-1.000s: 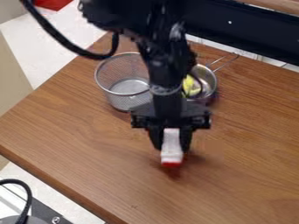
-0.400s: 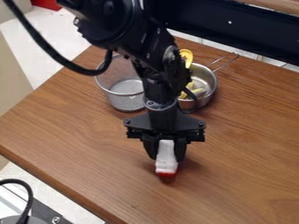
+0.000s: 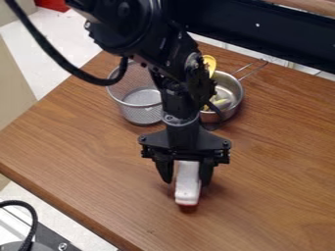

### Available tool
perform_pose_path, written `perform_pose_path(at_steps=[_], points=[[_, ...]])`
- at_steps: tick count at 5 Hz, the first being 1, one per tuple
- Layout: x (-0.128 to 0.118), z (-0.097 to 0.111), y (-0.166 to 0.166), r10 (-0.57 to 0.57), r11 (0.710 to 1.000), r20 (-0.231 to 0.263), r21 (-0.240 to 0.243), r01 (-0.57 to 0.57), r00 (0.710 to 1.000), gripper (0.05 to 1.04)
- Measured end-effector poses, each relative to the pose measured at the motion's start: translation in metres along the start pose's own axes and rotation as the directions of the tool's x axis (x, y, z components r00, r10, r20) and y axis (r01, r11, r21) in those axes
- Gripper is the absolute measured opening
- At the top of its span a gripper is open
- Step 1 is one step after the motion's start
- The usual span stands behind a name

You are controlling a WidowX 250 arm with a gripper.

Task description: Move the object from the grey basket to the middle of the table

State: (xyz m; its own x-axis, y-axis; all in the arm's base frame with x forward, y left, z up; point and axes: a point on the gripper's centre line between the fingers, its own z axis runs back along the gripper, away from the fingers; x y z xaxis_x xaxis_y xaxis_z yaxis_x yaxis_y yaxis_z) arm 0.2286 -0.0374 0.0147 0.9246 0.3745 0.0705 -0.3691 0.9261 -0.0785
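Note:
The gripper [image 3: 186,177] hangs low over the middle of the table [image 3: 98,162], its fingers parted and pointing down. Between them is a white object [image 3: 188,185] with a red lower end, seemingly upright; a thin gap shows at its left side. Its lower end is at or very near the wood, though exact contact cannot be told. Behind the arm at the left stands the grey mesh basket [image 3: 141,105], partly covered by the arm, with bare metal visible at its bottom.
A metal pot [image 3: 230,93] with a wire handle stands behind the arm at the right, holding yellow items. A yellow utensil [image 3: 209,63] rises out of it. The dark rail [image 3: 262,29] runs along the back, and the table's front edge slopes down at the left.
The arm has come forward and down, slightly left, carrying the white object. Since the last earlier frame the fingers have spread, and the object sits lower between them.

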Motion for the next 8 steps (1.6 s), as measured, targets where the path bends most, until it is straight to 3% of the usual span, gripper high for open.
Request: perform_pose_path(at_steps=[1,3,4,5,7,8], points=[[0.002,0.003,0.0,0.017,1.0,-0.014,-0.005,-0.017,1.0,1.008],[0.007,0.008,0.0,0.051,0.999,-0.031,-0.019,-0.051,0.998,1.001],[0.012,0.026,0.0,0.081,0.995,0.008,-0.061,-0.081,0.997,1.001],[0.025,0.048,0.002,0.164,0.982,0.078,-0.108,-0.155,0.983,1.001],[0.053,0.081,-0.009,0.261,0.958,0.078,-0.143,-0.249,0.962,1.001],[0.066,0.086,-0.026,0.303,0.946,0.064,-0.145,-0.291,0.951,1.001]])
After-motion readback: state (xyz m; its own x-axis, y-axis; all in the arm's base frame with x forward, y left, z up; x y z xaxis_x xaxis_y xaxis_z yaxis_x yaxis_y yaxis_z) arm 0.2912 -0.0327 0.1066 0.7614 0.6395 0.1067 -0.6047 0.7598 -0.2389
